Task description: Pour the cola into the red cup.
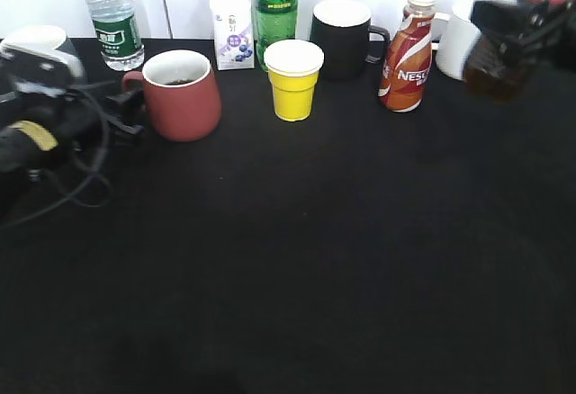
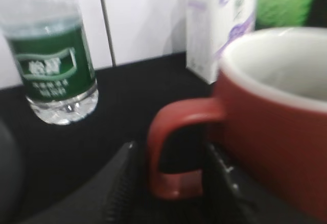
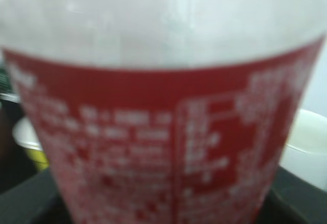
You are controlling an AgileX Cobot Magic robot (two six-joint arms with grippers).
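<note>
The red cup stands at the back left with a little dark liquid in it. It fills the right of the left wrist view. My left gripper has a finger on each side of the cup's loop handle, not yet closed on it. My right gripper is raised at the top right, shut on the cola bottle, which is about upright with dark liquid at its lower end. The bottle's red label fills the right wrist view and hides the fingers.
Along the back stand a water bottle, a small white carton, a green soda bottle, a yellow cup, a black mug, a Nescafe bottle and a white mug. Cables lie by the left arm.
</note>
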